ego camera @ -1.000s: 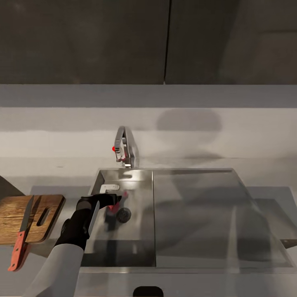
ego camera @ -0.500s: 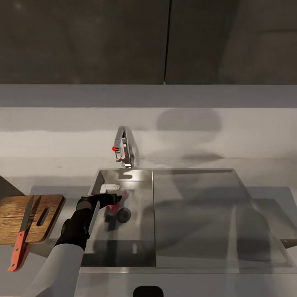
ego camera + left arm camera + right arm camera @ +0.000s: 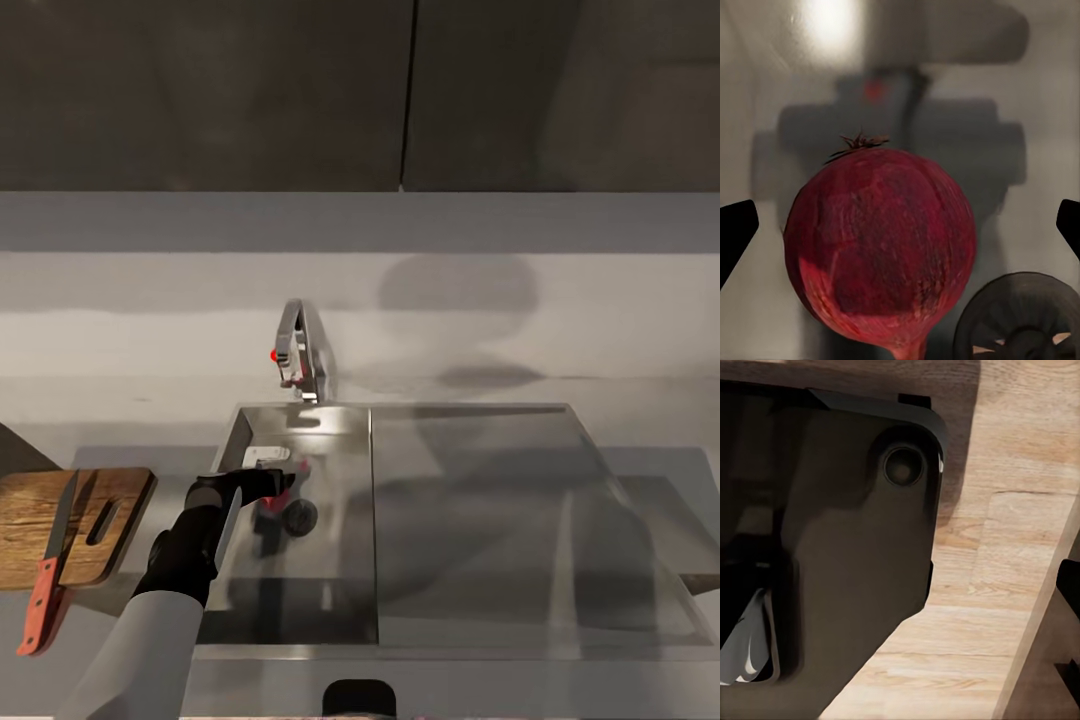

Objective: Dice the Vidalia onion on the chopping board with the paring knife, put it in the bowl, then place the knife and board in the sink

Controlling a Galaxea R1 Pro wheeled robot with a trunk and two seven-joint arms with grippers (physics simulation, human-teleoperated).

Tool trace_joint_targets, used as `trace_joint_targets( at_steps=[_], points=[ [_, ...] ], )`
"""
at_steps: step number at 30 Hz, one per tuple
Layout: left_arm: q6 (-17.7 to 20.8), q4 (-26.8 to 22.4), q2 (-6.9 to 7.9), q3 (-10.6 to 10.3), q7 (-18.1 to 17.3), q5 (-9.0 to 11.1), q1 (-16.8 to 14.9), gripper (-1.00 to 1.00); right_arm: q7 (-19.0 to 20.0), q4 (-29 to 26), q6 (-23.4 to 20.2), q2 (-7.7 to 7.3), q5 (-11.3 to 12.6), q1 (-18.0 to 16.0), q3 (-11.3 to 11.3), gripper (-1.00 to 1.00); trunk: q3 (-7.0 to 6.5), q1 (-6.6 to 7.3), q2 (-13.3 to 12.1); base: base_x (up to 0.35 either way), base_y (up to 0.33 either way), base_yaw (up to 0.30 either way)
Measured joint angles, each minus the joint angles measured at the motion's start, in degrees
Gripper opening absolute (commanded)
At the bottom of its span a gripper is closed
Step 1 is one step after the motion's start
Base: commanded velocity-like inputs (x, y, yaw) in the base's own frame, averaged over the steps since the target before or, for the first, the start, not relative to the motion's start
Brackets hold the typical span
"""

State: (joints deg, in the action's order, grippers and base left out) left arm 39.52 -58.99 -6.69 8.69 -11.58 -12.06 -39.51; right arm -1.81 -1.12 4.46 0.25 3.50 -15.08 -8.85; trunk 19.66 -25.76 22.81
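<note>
Vidalia onion low in the sink basin, just beside the round drain, mostly covered in the head view by the left pincer reaching over the rim. Chopping board on the desk beside the sink, paring knife lying across it, red handle overhanging the near edge. Faucet behind the basin. Bowl not made out.

Left wrist view: onion large and dark red, root tuft up, centred between the two black fingertips, spread wide apart and not touching the skin. Drain just beside the onion. Judgement for the grasp: advance until the widest part sits between the pads, close evenly on the round sides, lift straight up clear of the rim; a glossy sphere likely to roll or slip if pinched off-centre.

Right wrist view: pale wood-grain surface and a dark rounded housing, identity unclear. State of the right pincer: cannot tell.
</note>
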Motion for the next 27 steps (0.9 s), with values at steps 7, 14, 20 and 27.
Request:
trace_joint_targets(
  at_steps=[7,14,20,27],
  points=[
    [0.0,-0.4,0.00,0.0,0.0,0.0,0.0,1.00,0.0,0.0,0.0,0.00,0.0,0.0,0.0,1.00,0.64,0.00,0.0,0.000,0.000,0.000],
    [0.0,-0.5,0.00,0.0,0.0,0.0,0.0,1.00,0.0,0.0,0.0,0.00,0.0,0.0,0.0,1.00,1.03,0.00,0.0,0.000,0.000,0.000],
    [0.0,-0.5,0.00,0.1,0.0,0.0,0.0,1.00,0.0,0.0,0.0,0.00,0.0,0.0,0.0,1.00,1.07,0.00,0.0,0.000,0.000,0.000],
    [0.0,-0.4,0.00,0.1,0.0,0.0,0.0,1.00,0.0,0.0,0.0,0.00,0.0,0.0,0.0,1.00,1.08,0.00,0.0,0.000,0.000,0.000]
  ],
)
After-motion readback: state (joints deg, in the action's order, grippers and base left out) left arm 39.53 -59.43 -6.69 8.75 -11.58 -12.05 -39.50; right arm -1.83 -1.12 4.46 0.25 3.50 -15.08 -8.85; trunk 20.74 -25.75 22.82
